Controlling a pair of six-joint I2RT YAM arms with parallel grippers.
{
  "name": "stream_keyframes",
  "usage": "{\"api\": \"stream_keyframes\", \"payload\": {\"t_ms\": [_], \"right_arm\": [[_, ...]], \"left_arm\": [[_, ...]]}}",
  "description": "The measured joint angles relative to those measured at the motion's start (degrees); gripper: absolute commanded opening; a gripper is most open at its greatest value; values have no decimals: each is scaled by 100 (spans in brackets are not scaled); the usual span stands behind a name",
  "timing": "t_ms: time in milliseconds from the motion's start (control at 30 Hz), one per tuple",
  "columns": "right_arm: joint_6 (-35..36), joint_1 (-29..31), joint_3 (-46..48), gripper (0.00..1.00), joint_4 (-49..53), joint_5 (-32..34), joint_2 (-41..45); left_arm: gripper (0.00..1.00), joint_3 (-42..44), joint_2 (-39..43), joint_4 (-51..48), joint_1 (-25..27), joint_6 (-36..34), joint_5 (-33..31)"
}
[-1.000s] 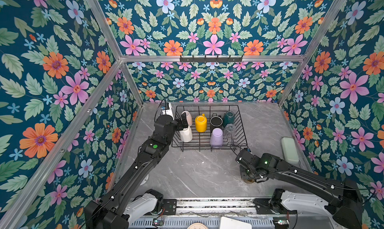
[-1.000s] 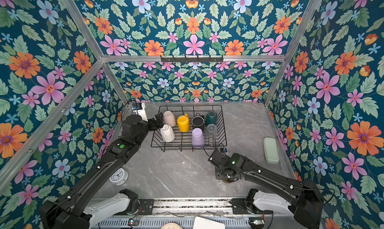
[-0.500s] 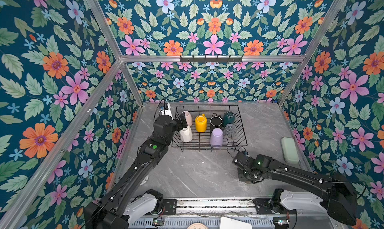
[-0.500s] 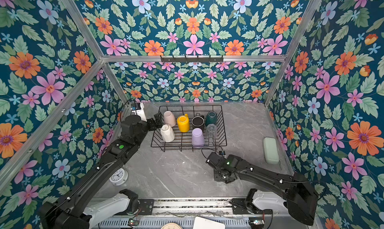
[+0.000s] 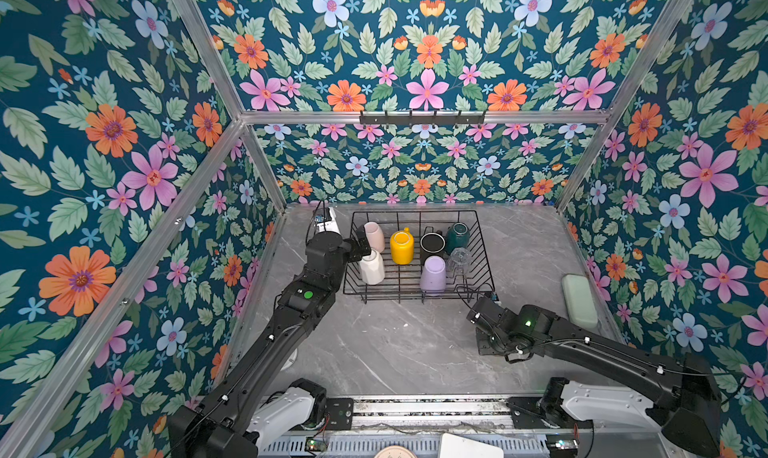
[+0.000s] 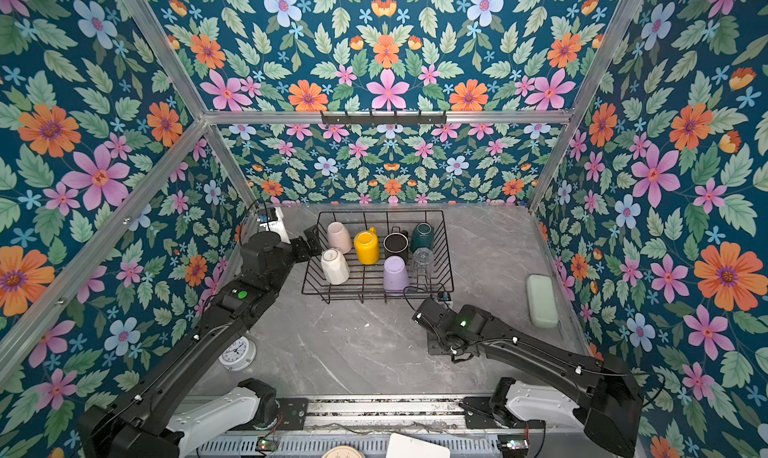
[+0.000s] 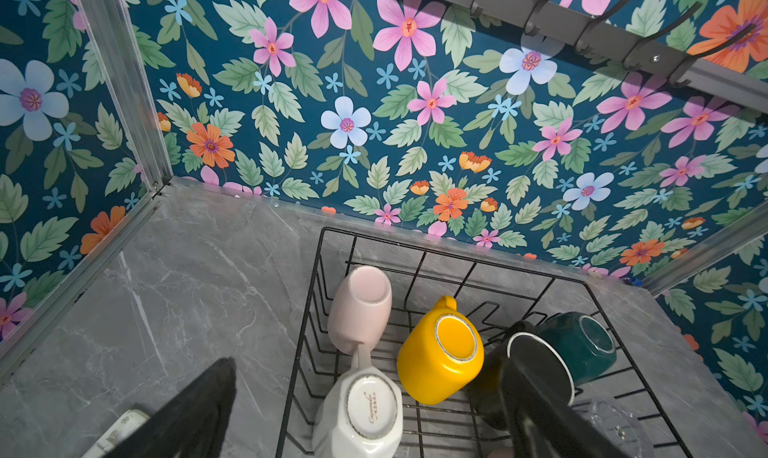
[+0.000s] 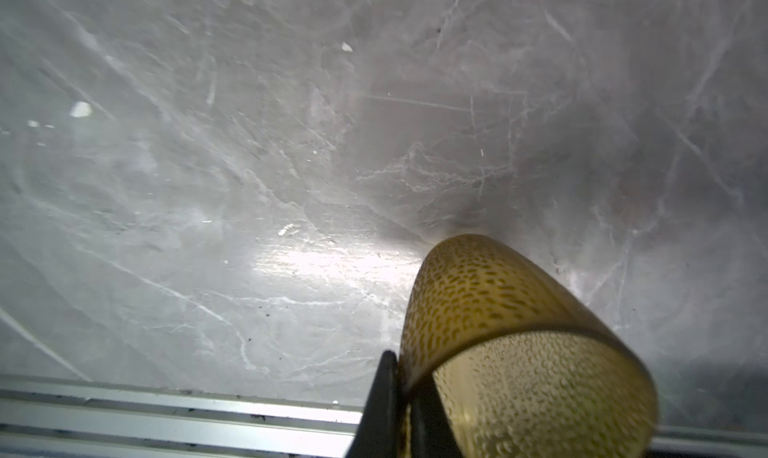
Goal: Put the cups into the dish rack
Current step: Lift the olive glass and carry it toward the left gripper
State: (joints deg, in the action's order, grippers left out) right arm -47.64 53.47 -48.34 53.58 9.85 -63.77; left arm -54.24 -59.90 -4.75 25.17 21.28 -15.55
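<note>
In the right wrist view my right gripper (image 8: 401, 364) is shut on the rim of the amber-brown glass (image 8: 498, 331), one finger inside and one outside, low over the marble. In both top views the right wrist (image 5: 494, 331) hides that glass. The black wire dish rack (image 5: 415, 299) holds pale pink (image 5: 375, 236), white (image 5: 371, 267), yellow (image 5: 402, 247), black (image 5: 432, 246) and dark green (image 5: 457, 235) mugs, a clear glass (image 5: 459, 260) and a lavender tumbler (image 5: 433, 273). My left gripper (image 5: 361, 244) hangs open at the rack's left edge, above the white mug (image 7: 365, 410).
A mint-green case (image 5: 579, 300) lies by the right wall. A small white clock (image 6: 235, 352) sits under the left arm. A hook rail (image 5: 422, 117) runs along the back wall.
The right gripper has closed on the amber-brown glass's rim, and its wrist has shifted a little left, toward the rack. The left arm has barely moved.
</note>
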Motion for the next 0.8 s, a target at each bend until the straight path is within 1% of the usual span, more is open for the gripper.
{"api": "stream_keyframes", "payload": {"t_ms": [67,167,267,333,367,467,633,800], "right_arm": [[61,-129,-127,0,22,-7,162],[219,-479,-269,0,-79,-168,509],[404,-785,-483,0,-367,-348,813],[555,-914,-697,0,-575,-507,898],[616,-975,-785,0,-680,-566,903],[785,-1257,-984,0,-1091,-905,868],[855,-1862,-1005,0,-1906,-1864,743],[717,-2177,-988,0,-2782,-2889,562]], "left_arm": [[100,28,37,11,-50,76,79],[100,131,149,151,-197,90,426],[100,286,264,424,-372,138,1025],[100,380,286,647,-494,229,1582],[100,415,291,730,-522,229,1792],[100,553,297,1043,-581,232,2680],[100,754,284,1576,-603,216,4336],[100,992,361,2118,-603,234,5624]]}}
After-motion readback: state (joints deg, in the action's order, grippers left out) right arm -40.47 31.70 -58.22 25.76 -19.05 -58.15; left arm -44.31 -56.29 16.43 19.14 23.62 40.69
